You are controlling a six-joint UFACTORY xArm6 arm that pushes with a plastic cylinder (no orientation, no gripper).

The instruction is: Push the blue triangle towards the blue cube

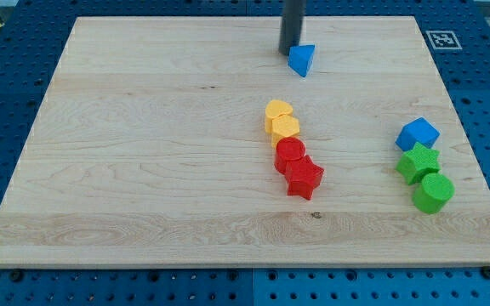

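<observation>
The blue triangle [302, 59] lies near the view's top, a little right of centre. My tip [289, 51] stands right at its upper left edge, touching or nearly touching it. The blue cube [418, 134] sits at the view's right, well below and to the right of the triangle.
A green star [418, 162] and a green cylinder [433, 193] lie just below the blue cube. In the middle stand a yellow heart [279, 111], a yellow block [285, 129], a red cylinder [290, 155] and a red star [304, 178], in a touching column. The wooden board [143, 170] ends near the cube.
</observation>
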